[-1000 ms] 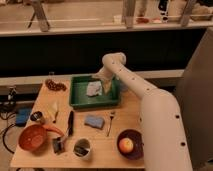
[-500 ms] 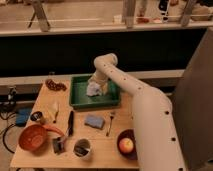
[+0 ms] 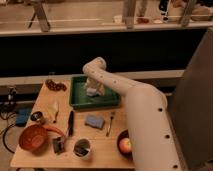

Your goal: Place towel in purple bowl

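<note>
Since the earlier frames the white arm's bend has swung left, and the gripper (image 3: pixel 94 85) now sits low inside the green tray (image 3: pixel 76 102) at the back of the wooden table (image 3: pixel 45 102), right on the pale towel (image 3: pixel 91 92). Whether the gripper is clamped on the cloth cannot be told. The towel is still in the tray, well apart from the dark purple bowl (image 3: pixel 119 138) at the table's front edge, which already holds a round fruit (image 3: pixel 126 145). A shallow grip would likely let the cloth slip off when lifted. A trailing corner could catch the tray wall or drag across the blue sponge (image 3: pixel 94 121) and fork (image 3: pixel 110 125) between tray and bowl.
</note>
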Available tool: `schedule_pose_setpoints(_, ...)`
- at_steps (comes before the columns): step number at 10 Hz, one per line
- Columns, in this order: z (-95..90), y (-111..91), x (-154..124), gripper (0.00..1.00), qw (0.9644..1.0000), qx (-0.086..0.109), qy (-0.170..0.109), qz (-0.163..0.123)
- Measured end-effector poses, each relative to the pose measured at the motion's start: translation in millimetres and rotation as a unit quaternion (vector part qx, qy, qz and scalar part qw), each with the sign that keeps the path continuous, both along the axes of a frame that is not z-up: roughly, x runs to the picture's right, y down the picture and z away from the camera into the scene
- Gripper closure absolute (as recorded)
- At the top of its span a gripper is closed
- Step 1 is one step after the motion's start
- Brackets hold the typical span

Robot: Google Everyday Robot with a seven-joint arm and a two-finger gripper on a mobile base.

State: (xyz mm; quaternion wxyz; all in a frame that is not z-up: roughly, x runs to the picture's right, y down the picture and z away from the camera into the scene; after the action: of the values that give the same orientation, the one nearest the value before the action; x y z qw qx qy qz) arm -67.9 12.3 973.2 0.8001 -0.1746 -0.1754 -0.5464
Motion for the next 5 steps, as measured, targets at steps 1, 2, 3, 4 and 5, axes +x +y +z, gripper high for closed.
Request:
schedule_pose_setpoints(1, 3.9, 2, 3, 0.2, 0.9999, 0.004, 0.014, -0.007)
schedule_pose_setpoints(2, 7.9, 9, -1, 0.2, 0.9995, 0.005, 0.027, -0.013)
schedule_pose_setpoints(3, 10.5, 13, -4, 0.2, 0.9992, 0.009, 0.036, -0.018)
schedule_pose_setpoints(4, 13.1, 16, -1, 0.2, 0.9986, 0.012, 0.046, -0.021)
schedule_pose_setpoints(5, 14.9, 19, 3, 0.22, 0.9979, 0.018, 0.059, -0.02)
